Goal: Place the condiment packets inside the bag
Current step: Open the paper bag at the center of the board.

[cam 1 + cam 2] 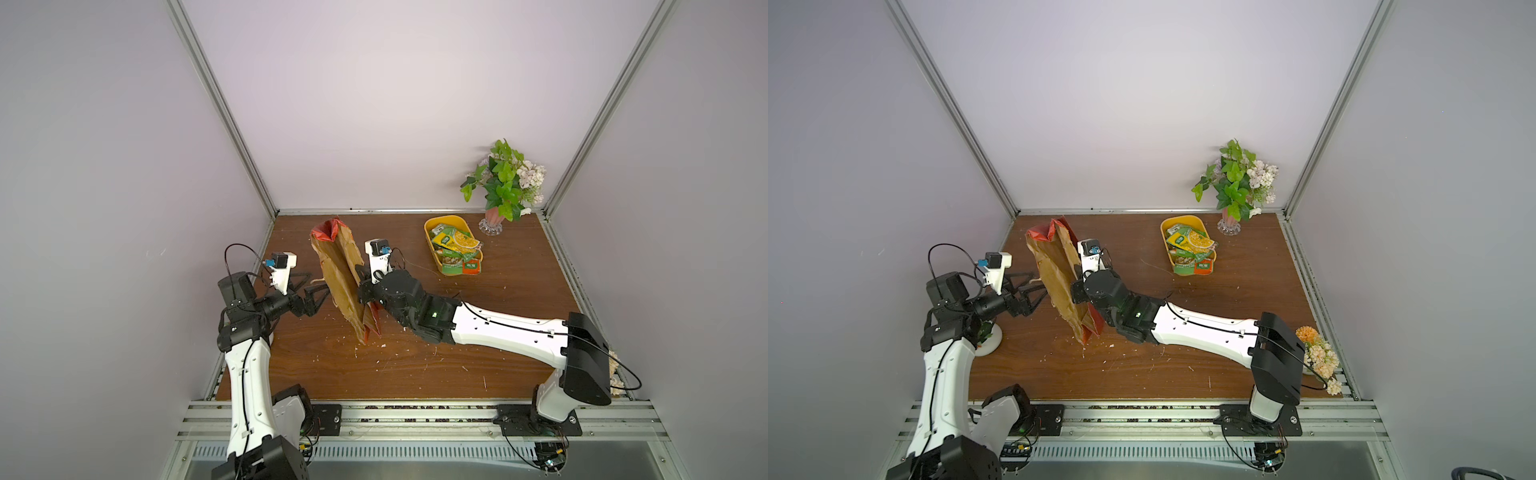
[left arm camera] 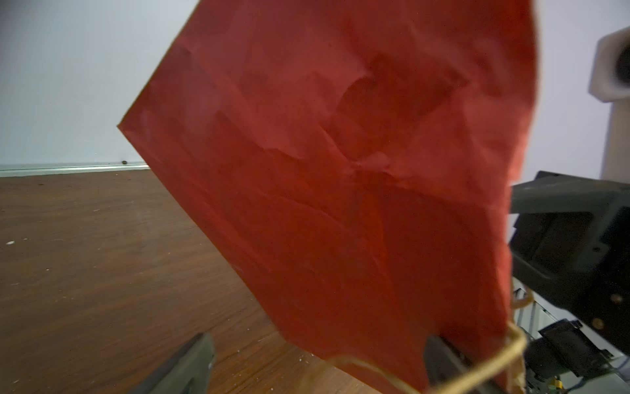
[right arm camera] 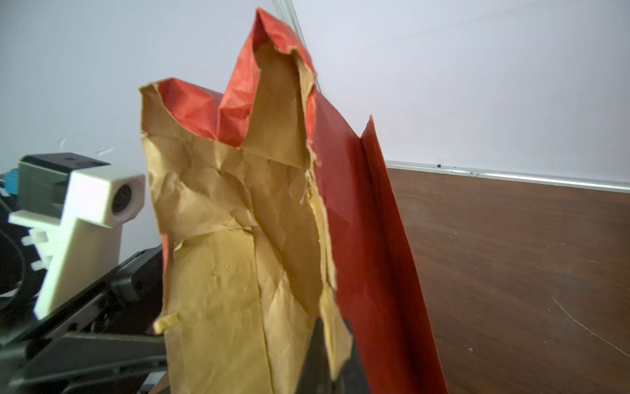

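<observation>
You had the right gripper (image 1: 365, 291) pinched shut on a wall of the bag (image 1: 338, 274), which stood tilted left of centre over the table (image 1: 457, 340). Your right wrist view and both top views showed its torn brown inside (image 3: 238, 256). The left wrist view gave you the creased red outside (image 2: 341, 170) and a cord handle (image 2: 477, 371). The left gripper (image 1: 314, 289) gaped wide just beside the bag, holding nothing. The condiment packets (image 1: 455, 249) lay heaped in a yellow tub (image 1: 430, 227) at the rear right, near a flower vase (image 1: 494, 222). In a top view, orange flowers (image 1: 1316, 353) stood by the right arm's base.
</observation>
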